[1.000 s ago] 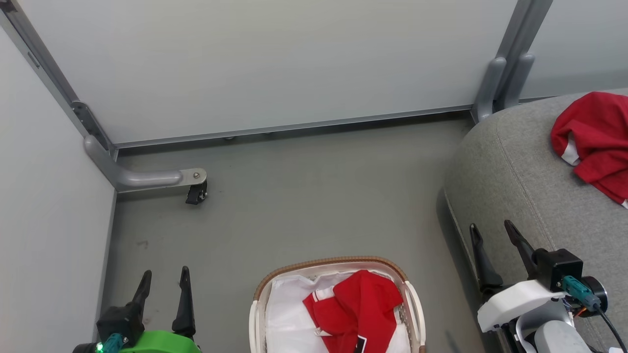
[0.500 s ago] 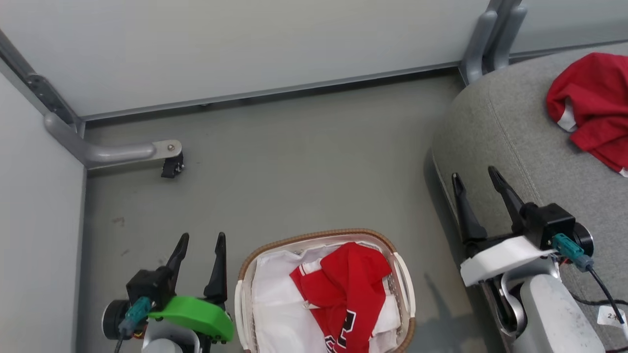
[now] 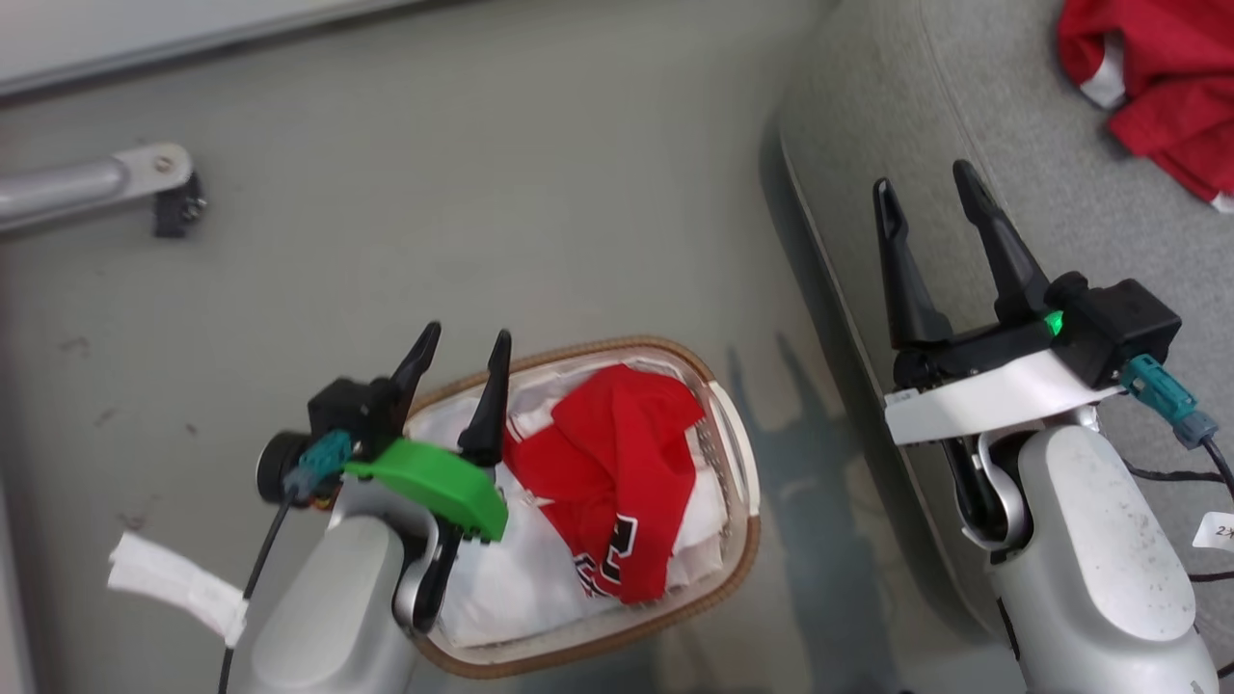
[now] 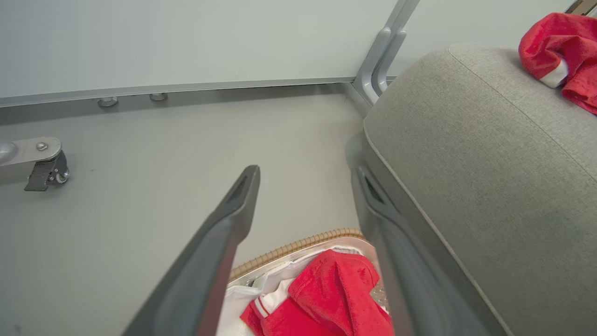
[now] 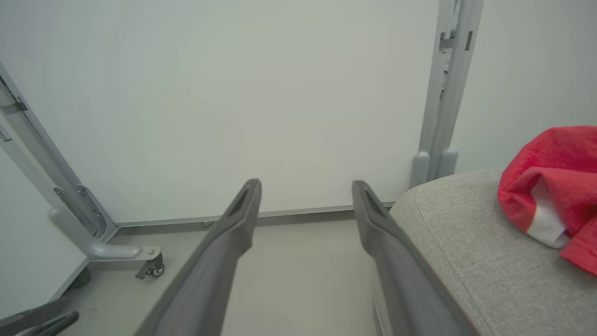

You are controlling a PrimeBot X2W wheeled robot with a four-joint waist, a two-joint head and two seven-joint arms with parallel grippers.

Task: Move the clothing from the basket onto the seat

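Two garments are accounted for, one moved and one outstanding.

Head view: your camera has dipped over the last second, so the whole frame has shifted; discount that. The real change is the left gripper (image 3: 467,333), which has come in from well beside the basket (image 3: 747,501) to stand over its left rim, jaws spread and empty. The lettered garment (image 3: 617,463) lies heaped on the white liner (image 3: 501,588) inside, untouched. The right gripper (image 3: 923,175) hangs spread and empty over the edge of the seat (image 3: 868,96), where the second garment (image 3: 1147,87) already rests.

Left wrist view: the fingers (image 4: 233,210) frame the basket's far rim (image 4: 289,247) and the red heap (image 4: 336,294) below. There is no contact.

Right wrist view: the spread fingers (image 5: 233,224) point at the wall panel (image 5: 233,93), with the seat (image 5: 466,242) and second garment (image 5: 550,186) to their right.

Finding: half the job appears done. You are lined up for the second pick, and I judge a descent onto the heap's crest comes next. Take care not to pinch the liner with it.
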